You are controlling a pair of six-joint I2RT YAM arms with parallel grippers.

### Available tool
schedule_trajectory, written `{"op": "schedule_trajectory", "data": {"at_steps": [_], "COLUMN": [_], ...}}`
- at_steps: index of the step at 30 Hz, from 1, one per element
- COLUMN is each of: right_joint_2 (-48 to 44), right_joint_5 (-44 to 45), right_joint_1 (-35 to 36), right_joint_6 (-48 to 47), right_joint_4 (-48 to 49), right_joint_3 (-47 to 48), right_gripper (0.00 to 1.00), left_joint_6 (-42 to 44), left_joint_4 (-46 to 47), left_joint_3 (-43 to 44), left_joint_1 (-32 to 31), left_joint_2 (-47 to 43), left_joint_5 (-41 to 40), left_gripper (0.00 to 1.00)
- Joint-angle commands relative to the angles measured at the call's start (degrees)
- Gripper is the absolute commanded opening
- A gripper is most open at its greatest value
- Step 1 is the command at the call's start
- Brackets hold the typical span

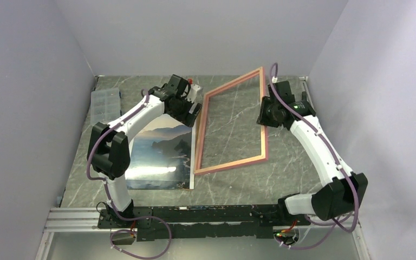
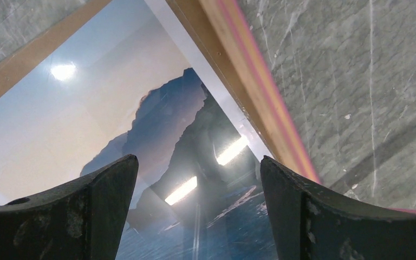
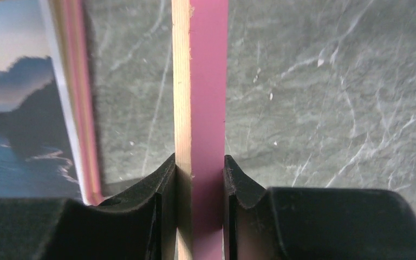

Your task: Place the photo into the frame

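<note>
Left arm point(image 1: 141, 111) and right arm point(image 1: 317, 138): white link shells, bulky black joint housings; thin purple cables point(image 1: 88, 162) looped along each, trailing at the bases; black base rail point(image 1: 195, 216) joining both mounts; left gripper point(image 2: 197, 162) fingers point(image 2: 103, 206) matte black, curved, scuffed grey.

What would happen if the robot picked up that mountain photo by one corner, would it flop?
Probably yes. The photo looks sheet-thin, with hardly any edge showing, so it would likely bend and droop. Its glossy surface shows bright glare, so it may slip in a grip. Lying flat, it is probably hard to get under.
</note>
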Motion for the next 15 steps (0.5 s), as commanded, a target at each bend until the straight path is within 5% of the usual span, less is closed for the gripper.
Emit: {"op": "schedule_trajectory", "data": {"at_steps": [1,15], "right_joint_2": [3.1,8.9], "right_joint_5": [-0.7,4.4], "right_joint_1": [0.5,0.5], "right_joint_6": [-4.7,-7.2], "right_joint_4": [-3.6,-0.9], "right_joint_3": [-3.3,-4.6], "right_gripper": [0.0,0.04], "left_joint_6": [1.4,7.0], "left_joint_4": [1.5,5.8], "left_joint_3": [-0.3,-6.6], "left_joint_1": [-0.3,-0.3], "left_joint_2": [-1.1,2.2], "left_joint_5": [-1.8,-6.1], "left_gripper": [0.89,0.86]}}
